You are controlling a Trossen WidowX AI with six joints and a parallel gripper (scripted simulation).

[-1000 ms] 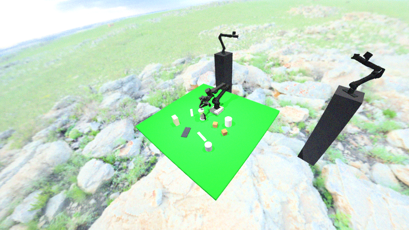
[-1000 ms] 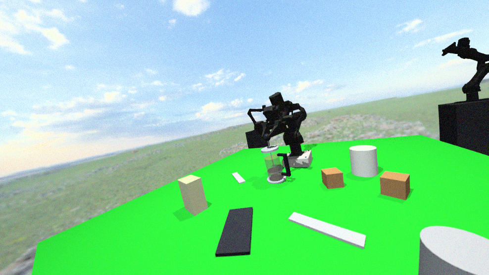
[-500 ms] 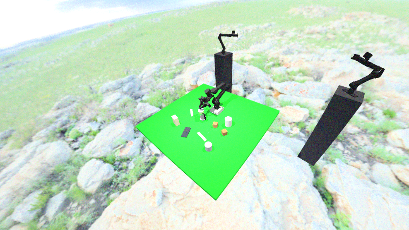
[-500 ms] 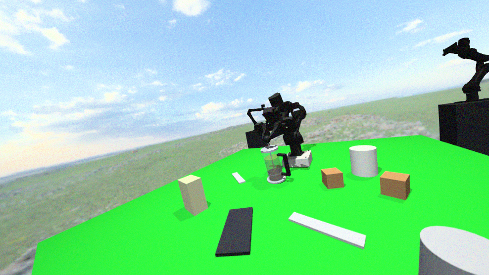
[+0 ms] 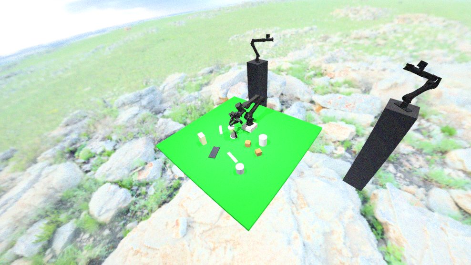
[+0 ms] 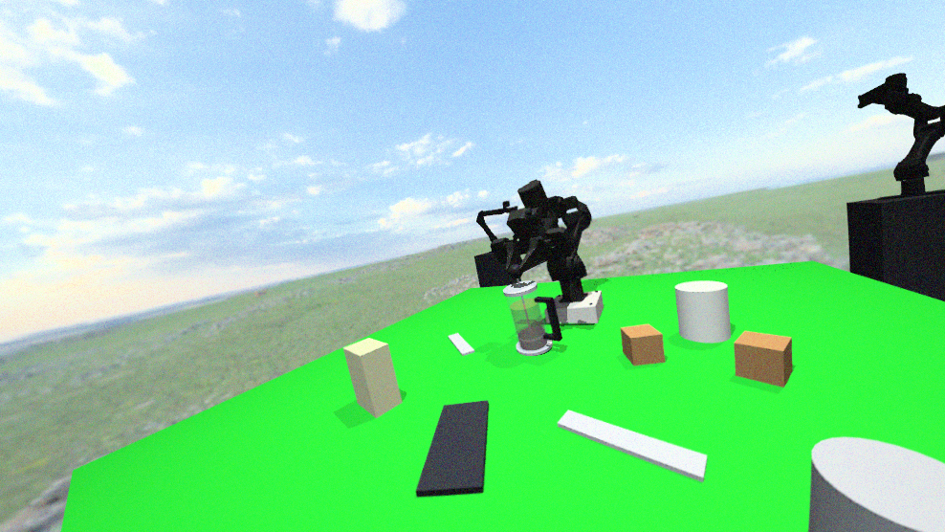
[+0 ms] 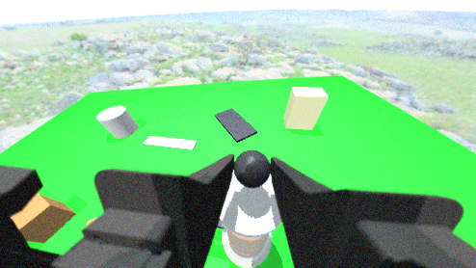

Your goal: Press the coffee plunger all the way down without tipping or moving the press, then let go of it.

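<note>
Black plunger knob [image 7: 251,168] sits pinched in my gripper [image 7: 251,170], low against the upright press [image 6: 528,319]; pressing looks nearly finished, release remains.

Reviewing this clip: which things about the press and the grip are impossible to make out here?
- Top view: coffee press too small for detail.
- Exterior view: gripper and knob merge into dark arm; how far the plunger sits is unclear.
- Wrist view: knob is gripped, but fingers hide most of the press's handle.
</note>
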